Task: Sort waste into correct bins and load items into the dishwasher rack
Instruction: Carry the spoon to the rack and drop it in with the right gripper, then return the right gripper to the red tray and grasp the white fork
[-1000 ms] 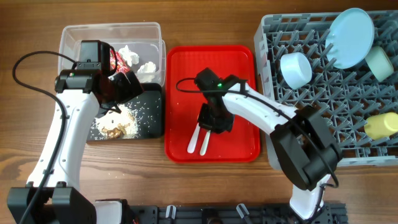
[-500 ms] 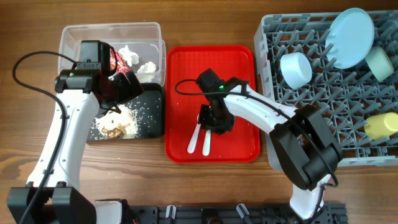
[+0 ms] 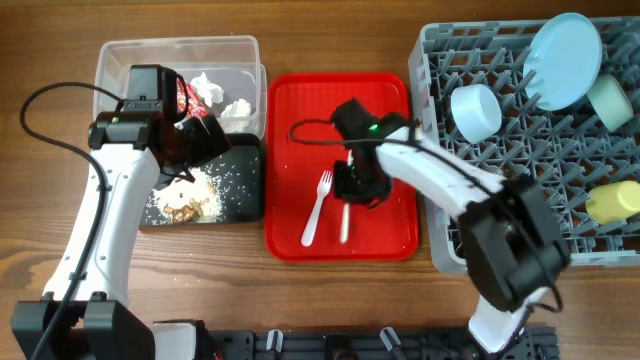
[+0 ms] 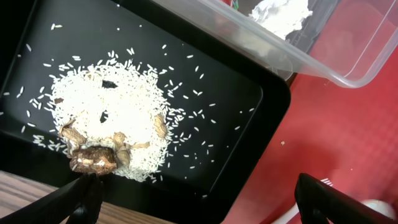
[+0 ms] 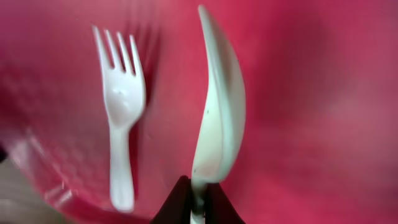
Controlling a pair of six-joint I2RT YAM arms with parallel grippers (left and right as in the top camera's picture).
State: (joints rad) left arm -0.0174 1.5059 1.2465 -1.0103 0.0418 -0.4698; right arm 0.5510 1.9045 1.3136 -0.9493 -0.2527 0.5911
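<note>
I've got right gripper clamped on white spoon, fork at its 9 o'clock; left gripper spread wide.

Wooden table bears clear tub, black tray apparently tucked under it, red tray, grey rack.

Wooden table fills the whole overhead view. Mid-brown, grain running left to right, with darker streaks and a few lighter bands. Surface matte, little glare. Black mounting strip along the near edge at bottom of frame; small fittings on it, detail too small to tell. Light even and soft, from above; shadows short and faint, close under whatever stands on the wood. Left wrist view: sliver of the same table in the bottom-left corner. Right wrist view: blurred grey-brown patch bottom left, cannot tell what.
</note>
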